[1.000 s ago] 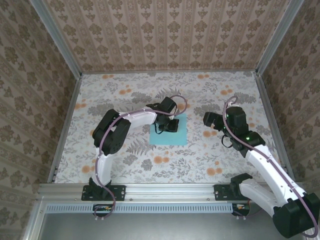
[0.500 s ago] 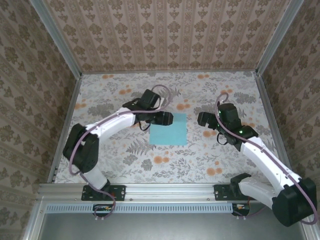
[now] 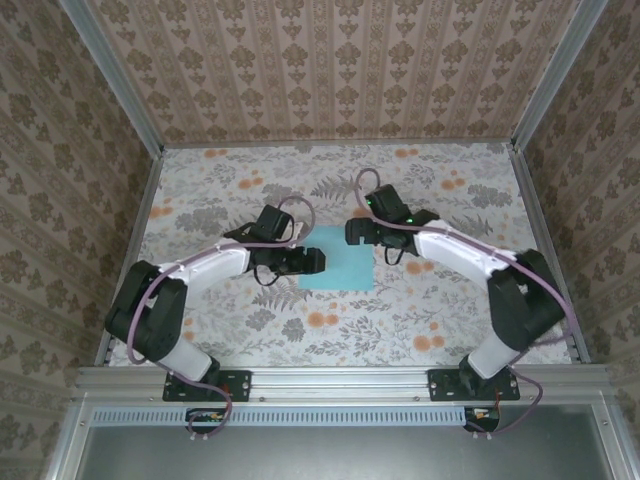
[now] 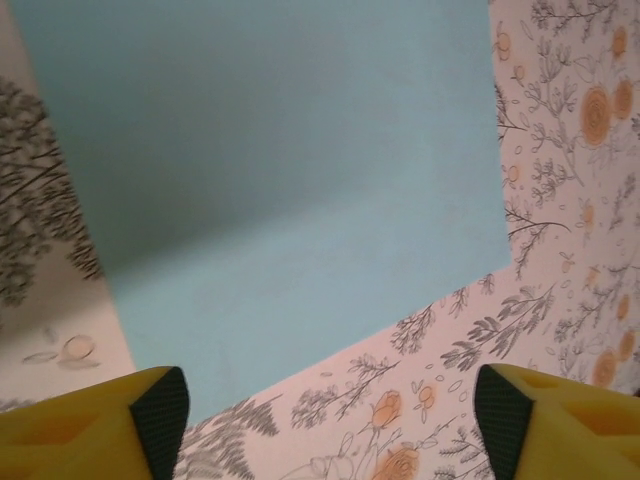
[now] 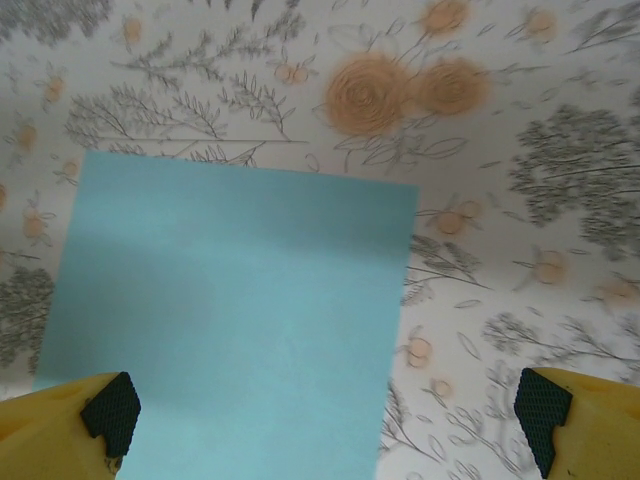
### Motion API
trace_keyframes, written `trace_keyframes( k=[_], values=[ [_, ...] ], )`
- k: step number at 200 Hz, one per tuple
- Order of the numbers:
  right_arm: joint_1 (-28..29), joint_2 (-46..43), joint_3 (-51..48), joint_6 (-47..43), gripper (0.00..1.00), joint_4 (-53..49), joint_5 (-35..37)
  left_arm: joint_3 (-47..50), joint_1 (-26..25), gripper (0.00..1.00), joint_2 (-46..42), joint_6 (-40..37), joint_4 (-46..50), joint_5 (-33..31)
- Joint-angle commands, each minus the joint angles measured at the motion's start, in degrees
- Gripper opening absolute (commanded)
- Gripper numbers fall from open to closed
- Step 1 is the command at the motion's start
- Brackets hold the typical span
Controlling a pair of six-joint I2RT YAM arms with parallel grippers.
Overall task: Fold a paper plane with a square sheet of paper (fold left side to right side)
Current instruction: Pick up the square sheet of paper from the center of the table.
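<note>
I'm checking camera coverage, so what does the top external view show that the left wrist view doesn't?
Top external adds the left gripper at the left edge of the square sheet of paper, the right gripper at its far edge, and patterned walls. Left wrist adds the left fingers' black pads close up, spread wide. Both share the sheet lying flat, unfolded, on the floral table.

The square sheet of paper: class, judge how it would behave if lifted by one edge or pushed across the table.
Probably floppy: the square sheet of paper looks thin, lying flat on the table. Likely light, its edges showing no thickness, so a push may slide or buckle it.
</note>
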State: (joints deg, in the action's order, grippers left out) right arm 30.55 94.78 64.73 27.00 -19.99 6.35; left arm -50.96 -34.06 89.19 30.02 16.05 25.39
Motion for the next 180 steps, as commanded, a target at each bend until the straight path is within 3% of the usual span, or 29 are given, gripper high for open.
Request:
trace_keyframes(
  k=[1, 68, 134, 180],
  values=[
    [0.65, 5.98, 5.05, -0.63, 1.0, -1.67, 1.73, 0.42, 0.27, 0.73, 2.94, 2.03, -4.84, 3.82],
    [0.93, 18.65, 12.7, 0.27, 1.0, -3.4, 0.63, -0.16, 0.23, 0.61, 9.38, 2.32, -4.46, 3.03],
    [1.96, 21.4, 12.14, 1.25, 1.0, -5.31, -5.67, -1.08, -0.03, 0.5, 11.68, 2.0, -3.42, 1.9],
    [3.88, 18.73, 10.47, 1.56, 0.99, -5.63, -7.47, -1.98, -0.48, 0.49, 13.03, 2.1, -3.64, 1.42]
  ],
)
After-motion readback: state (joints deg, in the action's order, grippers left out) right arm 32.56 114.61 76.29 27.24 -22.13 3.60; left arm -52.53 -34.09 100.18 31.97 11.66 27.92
